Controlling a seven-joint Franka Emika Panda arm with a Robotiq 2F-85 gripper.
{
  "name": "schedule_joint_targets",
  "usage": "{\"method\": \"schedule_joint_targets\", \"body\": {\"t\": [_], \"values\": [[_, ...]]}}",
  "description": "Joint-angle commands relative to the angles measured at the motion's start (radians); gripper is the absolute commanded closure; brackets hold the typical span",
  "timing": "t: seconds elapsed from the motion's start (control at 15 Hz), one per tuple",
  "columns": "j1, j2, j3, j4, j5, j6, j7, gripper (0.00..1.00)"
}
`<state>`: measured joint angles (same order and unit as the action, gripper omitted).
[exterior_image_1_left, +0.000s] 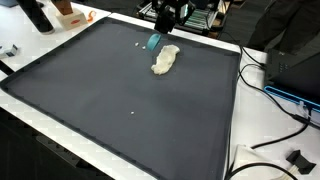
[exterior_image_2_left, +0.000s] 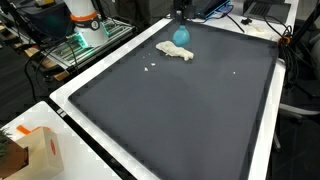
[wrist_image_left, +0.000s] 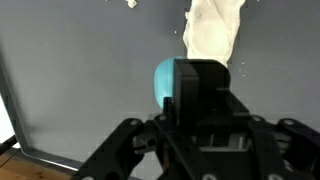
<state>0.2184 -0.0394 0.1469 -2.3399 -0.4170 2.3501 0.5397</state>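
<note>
Turquoise object (wrist_image_left: 163, 82) is pinched in the gripper (wrist_image_left: 204, 88). In the wrist view the fingers are drawn together into one black block, and the object bulges out rounded at one side of it. It hangs near the edge of the dark mat (exterior_image_1_left: 120, 110) where the arm comes in, just beside a cream lump (exterior_image_1_left: 165, 60) that lies flat on the mat.

In an exterior view the object (exterior_image_1_left: 153, 42) looks slanted and lifted a little off the mat, directly under the black gripper (exterior_image_1_left: 159, 32), with the near end of the lump below it. In an exterior view from another side it reads as a round ball (exterior_image_2_left: 181, 36) right behind the lump (exterior_image_2_left: 175, 50). Whether the two touch cannot be told there, and the gripper is hard to pick out against the dark background. The wrist view shows the lump (wrist_image_left: 213, 30) beyond the fingers at the top of the frame, but not the gap between object and mat.

A few white crumbs (exterior_image_1_left: 137, 47) lie on the mat near the lump. They show in both exterior views and at the top edge of the wrist view.

The only container is a cardboard box (exterior_image_2_left: 42, 152) on the pale table border (exterior_image_2_left: 90, 110) outside the mat's corner, well apart from the gripper. Only its outer sides show, so its contents cannot be told. Cables (exterior_image_1_left: 275, 95) trail off the mat's side.
</note>
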Motion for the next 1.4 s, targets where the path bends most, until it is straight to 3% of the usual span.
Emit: {"method": "schedule_joint_targets", "body": {"t": [0.0, 0.13, 0.2, 0.53, 0.6, 1.0, 1.07, 1.33], "values": [[-0.028, -0.064, 0.003, -0.064, 0.142, 0.053, -0.143, 0.75], [-0.032, -0.080, -0.001, -0.081, 0.234, 0.072, -0.260, 0.75], [-0.038, -0.034, 0.017, -0.030, 0.159, 0.032, -0.165, 0.50], [-0.044, -0.051, 0.015, -0.048, 0.207, 0.049, -0.233, 0.50], [-0.044, -0.051, 0.015, -0.048, 0.207, 0.050, -0.234, 0.75], [-0.008, -0.037, -0.009, -0.087, 0.637, 0.298, -0.708, 0.75], [0.039, -0.033, -0.046, -0.085, 0.722, 0.317, -0.789, 0.75], [0.170, -0.056, -0.185, -0.042, 1.060, 0.231, -1.107, 0.75]]}}
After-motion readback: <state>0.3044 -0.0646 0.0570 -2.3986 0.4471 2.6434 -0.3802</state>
